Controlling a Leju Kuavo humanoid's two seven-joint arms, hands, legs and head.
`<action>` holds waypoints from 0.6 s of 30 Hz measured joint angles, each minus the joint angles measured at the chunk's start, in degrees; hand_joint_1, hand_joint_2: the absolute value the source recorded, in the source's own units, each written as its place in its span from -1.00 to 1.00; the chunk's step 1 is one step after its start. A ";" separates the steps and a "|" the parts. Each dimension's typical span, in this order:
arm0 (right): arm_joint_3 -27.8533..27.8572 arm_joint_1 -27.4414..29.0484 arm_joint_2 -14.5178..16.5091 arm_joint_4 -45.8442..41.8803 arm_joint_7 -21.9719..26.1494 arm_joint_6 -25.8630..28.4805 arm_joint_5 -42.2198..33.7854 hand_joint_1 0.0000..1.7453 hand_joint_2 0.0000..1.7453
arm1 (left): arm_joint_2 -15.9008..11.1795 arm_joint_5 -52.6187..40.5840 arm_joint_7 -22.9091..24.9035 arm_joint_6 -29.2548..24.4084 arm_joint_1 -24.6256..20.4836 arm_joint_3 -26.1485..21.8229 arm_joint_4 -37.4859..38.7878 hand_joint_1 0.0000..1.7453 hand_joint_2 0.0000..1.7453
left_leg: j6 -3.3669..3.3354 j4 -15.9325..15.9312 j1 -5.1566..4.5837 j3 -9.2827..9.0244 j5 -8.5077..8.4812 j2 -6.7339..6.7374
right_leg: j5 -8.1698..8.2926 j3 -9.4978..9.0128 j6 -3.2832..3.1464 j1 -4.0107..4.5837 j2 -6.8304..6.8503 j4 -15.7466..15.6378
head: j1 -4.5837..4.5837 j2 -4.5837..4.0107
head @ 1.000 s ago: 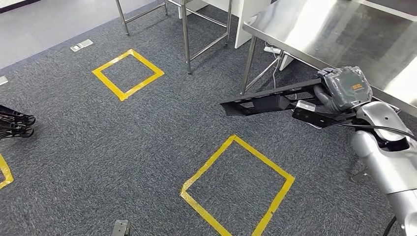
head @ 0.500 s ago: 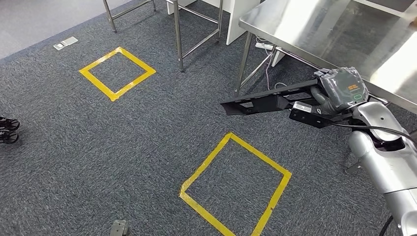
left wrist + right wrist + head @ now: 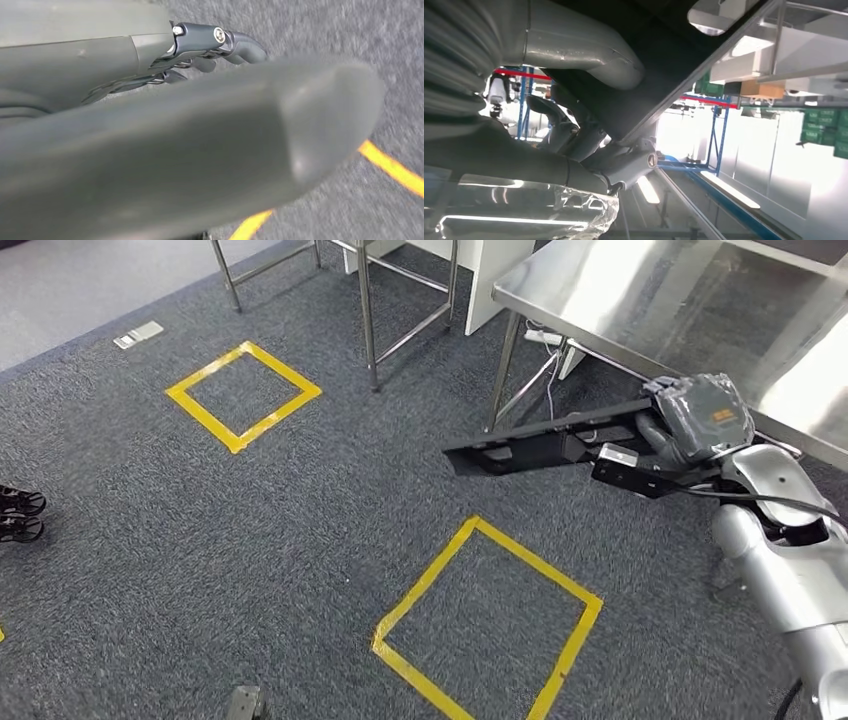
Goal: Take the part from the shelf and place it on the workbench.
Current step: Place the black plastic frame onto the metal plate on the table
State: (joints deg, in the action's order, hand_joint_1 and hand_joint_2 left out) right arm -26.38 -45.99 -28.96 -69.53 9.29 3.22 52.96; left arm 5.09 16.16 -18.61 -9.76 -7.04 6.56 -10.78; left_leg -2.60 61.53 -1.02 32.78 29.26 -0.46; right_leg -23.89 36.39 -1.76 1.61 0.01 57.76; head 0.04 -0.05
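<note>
In the head view my right hand (image 3: 700, 420), in a grey cover, grips one end of a long flat black part (image 3: 545, 445). The part sticks out to the left, roughly level, above the carpet and just in front of the steel workbench (image 3: 680, 300). The workbench edge lies right behind the hand. The right wrist view has the dark part (image 3: 664, 55) crossing the picture, with the grey thumb (image 3: 584, 50) pressed against it. In the left wrist view my left hand (image 3: 215, 45) hangs over the carpet with its fingers apart, holding nothing.
Yellow tape squares mark the grey carpet, one in front of me (image 3: 490, 620) and one at the far left (image 3: 243, 395). A metal frame's legs (image 3: 365, 320) stand at the back. Cables (image 3: 550, 340) lie under the workbench. Two dark shapes (image 3: 20, 515) sit at the left edge.
The whole picture has swayed a little to the left and back, so the camera moved. My right hand keeps the same hold on the part.
</note>
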 joint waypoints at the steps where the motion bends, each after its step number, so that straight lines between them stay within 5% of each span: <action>1: 0.05 -0.14 0.07 0.03 0.00 0.01 0.06 1.00 1.00 | 0.02 -0.02 -0.01 -0.03 -0.01 0.00 0.00 -1.00 -1.00 | 0.27 1.38 0.07 0.44 0.56 0.03 | 0.06 -1.02 -0.27 -0.44 0.03 -0.47 | -0.01 0.00; 5: 0.08 -0.57 0.67 0.14 -0.01 0.01 0.11 1.00 1.00 | -0.03 -0.06 0.00 -0.09 -0.01 0.00 0.02 -1.00 -1.00 | 2.11 13.65 1.12 7.96 5.08 0.00 | -0.48 -2.82 -1.03 -1.02 -0.02 -1.13 | -0.29 0.01; 6: 0.07 -0.53 0.82 0.20 -0.01 0.00 0.11 1.00 1.00 | -0.06 -0.06 0.01 -0.09 0.05 0.00 0.02 -1.00 -1.00 | 2.58 14.66 1.47 9.46 5.17 0.04 | -0.76 -3.09 -0.94 -1.13 -0.10 -1.11 | -0.29 0.01; 8: 0.07 -0.51 1.02 0.36 0.00 -0.01 0.20 1.00 1.00 | -0.13 -0.06 0.01 -0.09 0.11 0.00 0.02 -1.00 -1.00 | 3.36 10.72 2.10 9.48 1.43 0.15 | -1.46 -3.83 -0.31 -1.46 -0.24 -1.02 | -0.30 0.01; 10: 0.04 -0.51 1.16 0.55 0.04 -0.04 0.32 1.00 1.00 | -0.24 -0.06 0.01 -0.10 0.11 -0.02 0.02 -1.00 -1.00 | 3.64 2.80 2.53 7.18 -3.69 0.20 | -2.34 -4.38 0.49 -1.60 -0.33 -0.57 | -0.36 0.01; 12: 0.03 -0.51 1.28 0.68 0.10 -0.07 0.38 1.00 1.00 | -0.32 -0.06 0.03 -0.10 0.12 -0.04 0.02 -1.00 -1.00 | 2.83 -1.26 2.52 5.73 -5.00 0.16 | -3.09 -4.13 1.32 -1.36 -0.54 -0.05 | -0.41 0.01; 15: 0.12 -0.48 1.31 0.75 0.15 -0.08 0.46 1.00 1.00 | -0.31 -0.08 0.05 -0.09 0.19 -0.05 0.01 -1.00 -1.00 | 1.31 -1.89 2.34 4.92 -5.31 0.18 | -3.89 -3.81 2.38 -0.95 -0.68 0.49 | -0.37 0.01; 18: 0.24 -0.51 1.10 0.82 0.15 -0.08 0.47 1.00 1.00 | -0.27 -0.12 0.02 -0.13 0.00 -0.09 0.00 -1.00 -1.00 | 0.44 -2.47 2.66 3.96 -5.11 0.24 | -6.55 -0.20 2.86 -1.45 -0.54 7.31 | -0.13 0.01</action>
State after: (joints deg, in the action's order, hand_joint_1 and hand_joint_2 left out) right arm -26.15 -46.50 -27.86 -68.71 9.44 3.15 53.43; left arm 4.82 16.05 -18.59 -9.90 -7.04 6.46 -10.78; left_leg -2.16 59.06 1.64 36.75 24.15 -0.22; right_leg -30.44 36.19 1.10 0.16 -0.53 65.08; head -0.10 -0.04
